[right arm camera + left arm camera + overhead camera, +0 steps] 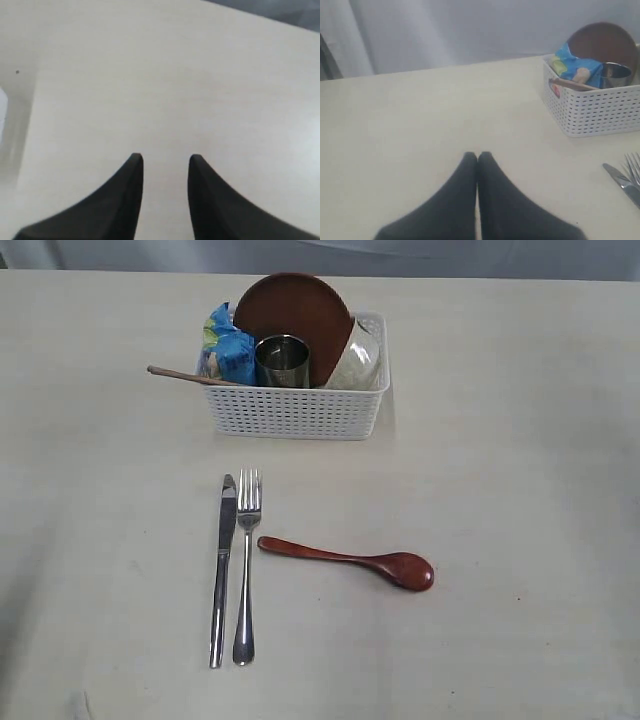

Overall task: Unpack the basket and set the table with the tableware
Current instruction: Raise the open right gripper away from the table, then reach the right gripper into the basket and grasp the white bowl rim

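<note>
The white perforated basket (295,410) stands at the back of the pale table (500,490). In it are a reddish-brown plate (292,305) on edge, a steel cup (282,360), a white bowl (358,365) and wooden chopsticks (180,375) poking out to the left. On the table in front lie a steel knife (222,570), a fork (245,565) and a dark red spoon (350,560). Neither arm shows in the exterior view. My left gripper (477,156) is shut and empty over bare table, the basket (592,107) off to its side. My right gripper (165,159) is open and empty above bare tabletop.
A blue snack bag (228,348) sits in the basket's left end, and shows too (577,70) in the left wrist view. A grey curtain (470,30) hangs behind the table's far edge. Knife tip (620,180) and fork tines (634,165) lie well off to the right of the left gripper.
</note>
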Robot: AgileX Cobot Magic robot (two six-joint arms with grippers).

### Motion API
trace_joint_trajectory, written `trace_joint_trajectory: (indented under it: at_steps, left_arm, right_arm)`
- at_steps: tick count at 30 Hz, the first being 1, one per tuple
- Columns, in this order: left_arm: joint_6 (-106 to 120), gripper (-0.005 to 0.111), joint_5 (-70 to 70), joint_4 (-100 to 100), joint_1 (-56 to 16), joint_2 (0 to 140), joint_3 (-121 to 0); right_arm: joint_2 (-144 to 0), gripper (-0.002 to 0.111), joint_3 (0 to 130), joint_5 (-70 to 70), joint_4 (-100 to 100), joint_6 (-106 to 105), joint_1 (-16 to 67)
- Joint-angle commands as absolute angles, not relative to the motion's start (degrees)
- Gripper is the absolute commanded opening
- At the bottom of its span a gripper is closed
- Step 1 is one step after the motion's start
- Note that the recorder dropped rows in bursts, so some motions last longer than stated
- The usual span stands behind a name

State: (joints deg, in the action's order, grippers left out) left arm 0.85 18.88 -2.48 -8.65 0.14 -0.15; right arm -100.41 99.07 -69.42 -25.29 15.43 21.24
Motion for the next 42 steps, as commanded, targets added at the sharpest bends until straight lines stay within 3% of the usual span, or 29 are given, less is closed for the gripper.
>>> trace_joint_trajectory:
  at_steps: [1, 7, 20, 29, 42]
  left_arm:
    - [0.62, 0.0, 18.32, -2.55, -8.54, 0.0, 0.0]
    - [0.62, 0.0, 18.32, -2.55, -8.54, 0.0, 0.0]
    - [0.62, 0.0, 18.32, -2.55, -8.54, 0.0, 0.0]
    - [0.62, 0.0, 18.32, -2.55, -8.54, 0.0, 0.0]
    - [0.62, 0.0, 18.32, -2.55, -8.54, 0.0, 0.0]
  right_arm:
    - [-101.48, 0.037, 99.68, -69.96, -20.84, 13.88, 24.28]
    - [-102.31, 0.047, 99.68, -69.96, -13.04, 14.34, 29.58]
    - [-110.89, 0.046, 101.43, -69.96, -22.32, 28.42, 42.7]
    - [-119.16, 0.046, 109.5, -69.96, -22.58, 32.61, 42.94]
    - [-124.7, 0.046, 109.87, -69.96, -27.95, 33.37, 42.54]
